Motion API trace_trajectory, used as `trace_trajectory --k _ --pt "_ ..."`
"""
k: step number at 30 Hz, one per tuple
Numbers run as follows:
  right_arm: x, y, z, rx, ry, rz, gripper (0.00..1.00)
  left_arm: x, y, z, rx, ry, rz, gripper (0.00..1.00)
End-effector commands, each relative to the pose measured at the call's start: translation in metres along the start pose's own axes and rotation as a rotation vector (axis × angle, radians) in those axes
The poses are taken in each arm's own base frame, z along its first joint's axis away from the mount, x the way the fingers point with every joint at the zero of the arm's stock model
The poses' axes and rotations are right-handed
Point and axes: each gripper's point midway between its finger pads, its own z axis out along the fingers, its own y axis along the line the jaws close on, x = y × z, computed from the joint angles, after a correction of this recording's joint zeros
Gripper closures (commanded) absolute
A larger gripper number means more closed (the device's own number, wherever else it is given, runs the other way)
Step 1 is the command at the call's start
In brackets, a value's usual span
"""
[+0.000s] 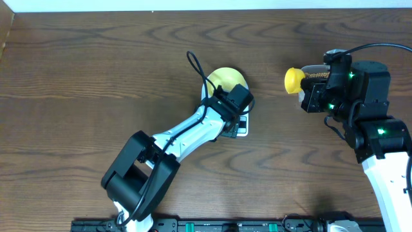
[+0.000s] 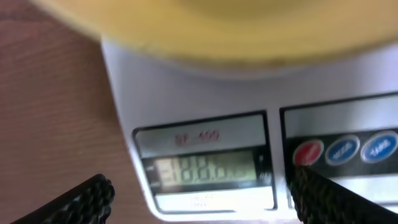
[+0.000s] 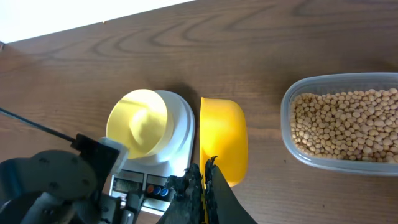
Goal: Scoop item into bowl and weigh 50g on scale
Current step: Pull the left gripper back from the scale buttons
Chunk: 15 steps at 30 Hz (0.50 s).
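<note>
The bowl (image 3: pixel 138 122) sits on the scale (image 3: pixel 181 127). The left claw (image 2: pixel 202 190) hangs wide open and empty over the scale's display (image 2: pixel 205 169), whose red label and digits are too blurred to read. The right claw (image 3: pixel 204 180) is clamped on a yellow scoop (image 3: pixel 222 140) held high, well clear of the scale. Beyond it, beans (image 3: pixel 342 121) fill a clear tub (image 3: pixel 287 106).

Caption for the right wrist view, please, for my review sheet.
Right gripper holds the yellow scoop between the empty bowl on the scale and the tub of beans.
</note>
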Motion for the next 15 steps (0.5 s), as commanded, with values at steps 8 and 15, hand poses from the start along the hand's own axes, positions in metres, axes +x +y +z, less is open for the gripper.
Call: trace_trajectory --k 8,15 --pt "-0.012 0.001 -0.005 0.004 -0.038 -0.022 0.99 -0.018 0.021 -0.084 0.06 -0.163 -0.052 0.07" --pt "-0.013 0.001 -0.005 0.004 -0.041 -0.03 0.99 -0.01 0.038 -0.124 0.081 -0.206 -0.054 0.07"
